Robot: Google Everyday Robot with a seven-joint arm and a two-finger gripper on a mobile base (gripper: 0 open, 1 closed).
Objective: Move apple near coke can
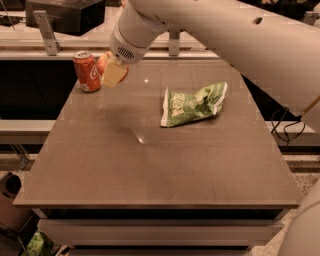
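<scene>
The coke can (87, 71) stands upright near the far left corner of the brown table (160, 165). My gripper (113, 73) is shut on the red-orange apple (105, 63) and holds it just right of the can, well above the tabletop. One pale finger covers most of the apple's front. The white arm reaches in from the upper right.
A green-and-white chip bag (192, 104) lies right of the table's middle. A metal rail with posts (47, 31) runs behind the table's far edge. A dark box (65, 12) sits at the back left.
</scene>
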